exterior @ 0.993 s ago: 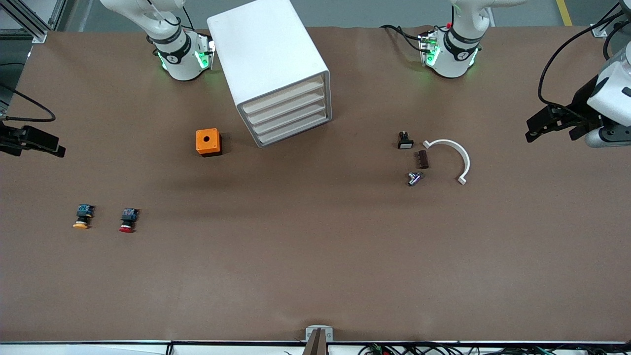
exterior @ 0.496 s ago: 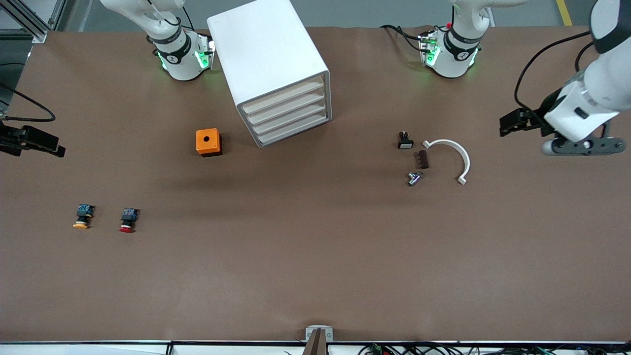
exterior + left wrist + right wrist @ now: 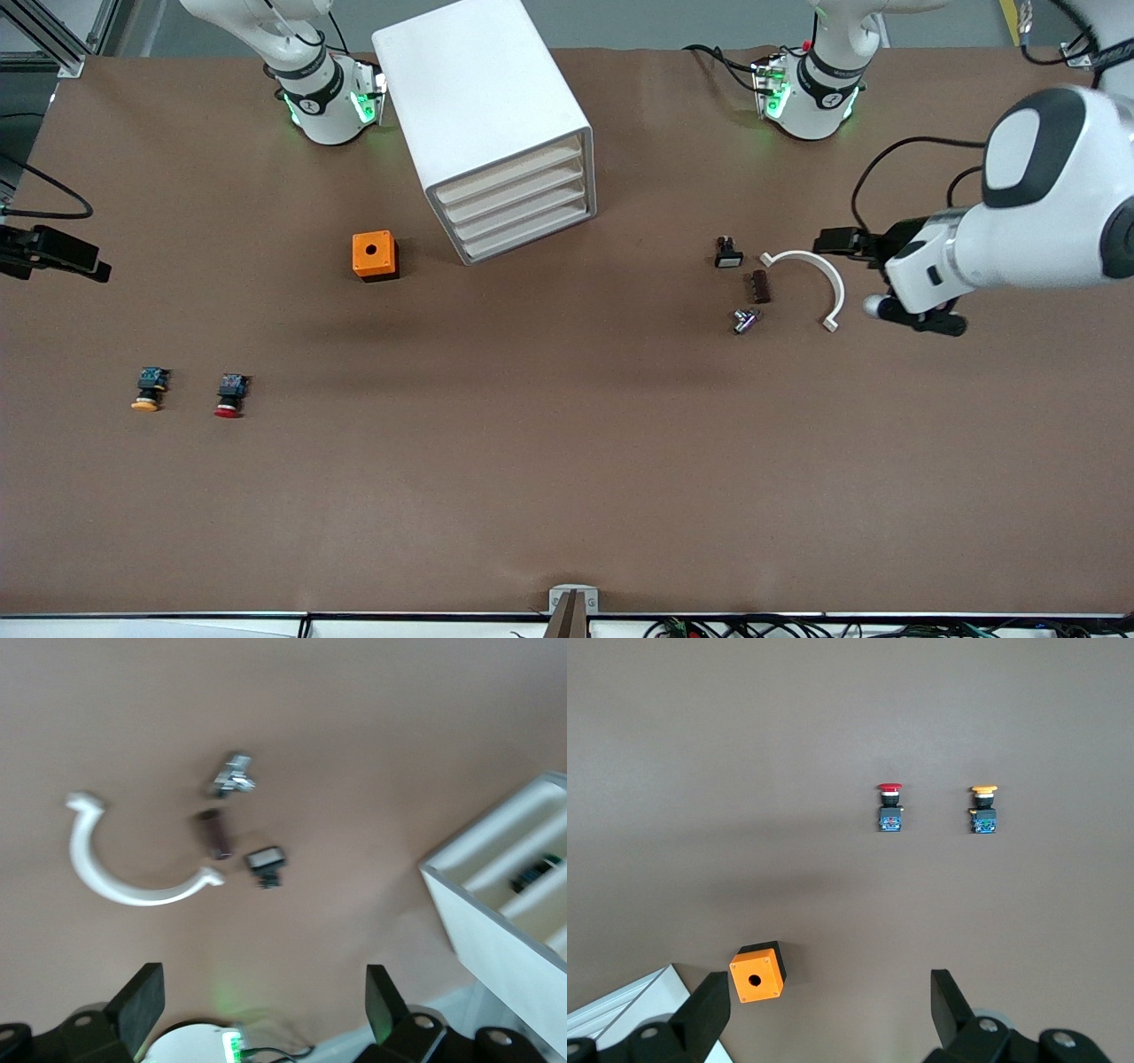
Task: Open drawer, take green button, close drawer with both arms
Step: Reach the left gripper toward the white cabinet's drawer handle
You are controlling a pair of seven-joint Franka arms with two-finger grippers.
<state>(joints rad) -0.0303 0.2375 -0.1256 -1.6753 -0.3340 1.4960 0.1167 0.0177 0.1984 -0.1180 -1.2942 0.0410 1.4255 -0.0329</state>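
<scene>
Brown table (image 3: 567, 461), cabinet (image 3: 485, 115) standing between the two bases, all four slat fronts flush; the drawer (image 3: 523, 211) is not yet opened.

Left gripper (image 3: 837, 241): up in the air over the white curved bracket (image 3: 819, 275), fingers (image 3: 140, 1003) spread wide in the wrist view, nothing between them. Ahead of these jaws lie a dark block (image 3: 759, 286), a small white-capped switch (image 3: 728, 253) and a metal fitting (image 3: 745, 320), then the cabinet front. Wrist view glimpses something dark with a green tint inside the cabinet, possibly the button (image 3: 534, 873); too blurred to be sure.

Right gripper (image 3: 58, 252): waits at its arm's end of the table, fingers (image 3: 702, 1014) likewise wide and empty. Orange box (image 3: 757, 972) is well away from these jaws; red-capped button (image 3: 889, 806) and yellow-capped button (image 3: 983, 808) are well apart from them.

Judgement for the step: carry the left jaws clear over the small parts, square them to the chosen slat front, catch its edge and pull straight along the slide. Cabinet looks light and may slide; the right arm could brace it.
</scene>
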